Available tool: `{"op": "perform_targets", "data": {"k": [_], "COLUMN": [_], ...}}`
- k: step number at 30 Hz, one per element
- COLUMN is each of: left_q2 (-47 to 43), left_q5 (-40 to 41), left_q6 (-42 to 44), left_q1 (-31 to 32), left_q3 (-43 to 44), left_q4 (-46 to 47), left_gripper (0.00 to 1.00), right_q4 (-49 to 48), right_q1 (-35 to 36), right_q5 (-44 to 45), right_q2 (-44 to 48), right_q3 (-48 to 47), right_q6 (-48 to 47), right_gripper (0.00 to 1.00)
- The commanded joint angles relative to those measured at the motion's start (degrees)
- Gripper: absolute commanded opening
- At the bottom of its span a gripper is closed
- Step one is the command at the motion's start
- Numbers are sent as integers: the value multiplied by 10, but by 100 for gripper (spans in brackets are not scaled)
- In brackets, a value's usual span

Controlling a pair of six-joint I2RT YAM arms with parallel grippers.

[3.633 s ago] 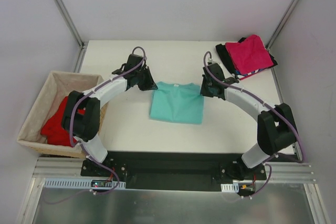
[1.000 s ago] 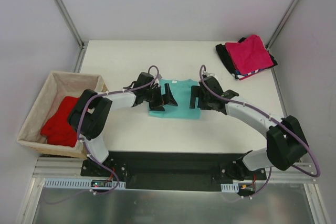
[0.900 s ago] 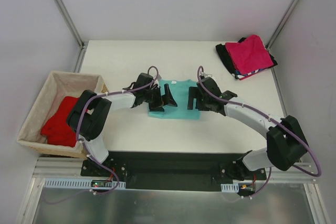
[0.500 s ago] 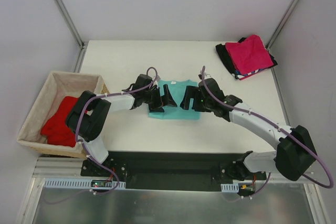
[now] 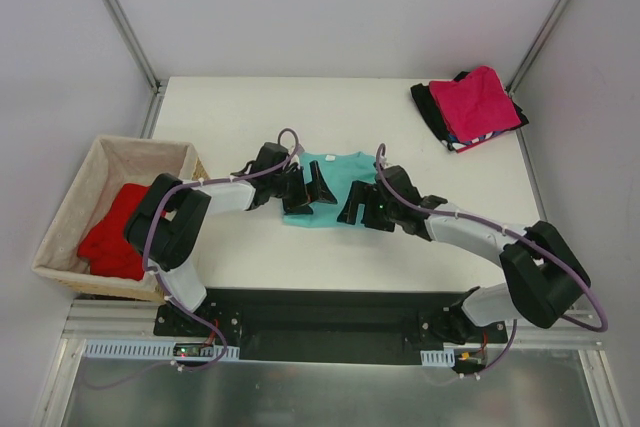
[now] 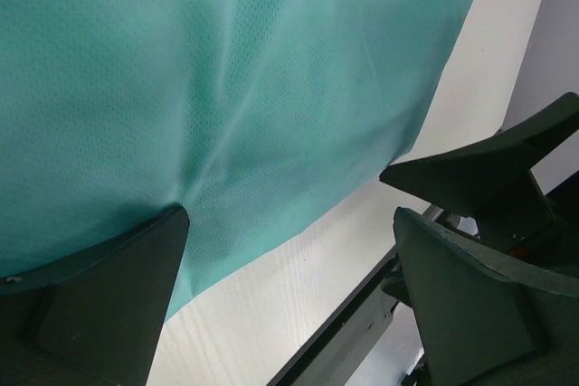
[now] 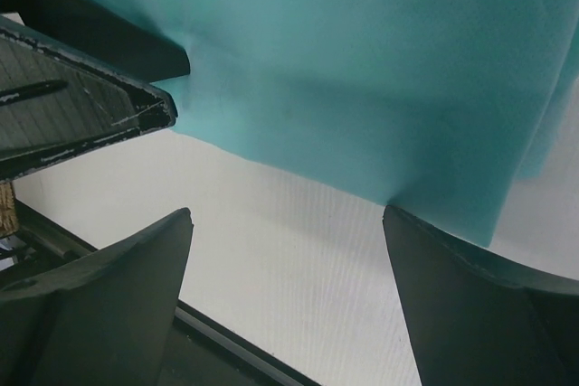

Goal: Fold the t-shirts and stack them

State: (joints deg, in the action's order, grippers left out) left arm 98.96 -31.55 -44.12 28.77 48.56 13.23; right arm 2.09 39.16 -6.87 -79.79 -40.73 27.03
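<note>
2 pairs spread wide: left fingers (image 6: 99,287) and right fingers (image 7: 470,314) at near hem of teal shirt (image 5: 340,168) on bench (image 5: 250,107). Cloth looks soft, light, limp; best pinched at hem corners.

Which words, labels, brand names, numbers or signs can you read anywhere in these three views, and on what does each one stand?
No text can be read in any view.
The teal t-shirt, the magenta t-shirt and the red t-shirt in the basket show no print.
The small board at the left arm's base may carry markings, but they are too small to read.
</note>
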Motion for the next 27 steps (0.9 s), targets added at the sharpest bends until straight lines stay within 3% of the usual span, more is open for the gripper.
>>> {"op": "perform_targets", "data": {"k": [1,8,19,27], "left_q2": [-12,-20,-15,-28], "left_q5": [3,3,-2,-2], "left_q6": [7,12,11,11], "left_q1": [-7,-11,-12,-13], "left_q3": [-19,-29,-24,-29], "left_q4": [-20,-20,-20,-20], "left_gripper": [99,99,99,99], "right_q4": [-74,-90,12,-18], "right_q1": [-6,-8,-7,-13], "right_q5": [-23,-30,-8,2], "right_q2": [-21,-18,60,5], "right_q3": [9,20,-33,-47], "right_q6": [14,13,-19,-29], "right_gripper": [90,90,90,90]}}
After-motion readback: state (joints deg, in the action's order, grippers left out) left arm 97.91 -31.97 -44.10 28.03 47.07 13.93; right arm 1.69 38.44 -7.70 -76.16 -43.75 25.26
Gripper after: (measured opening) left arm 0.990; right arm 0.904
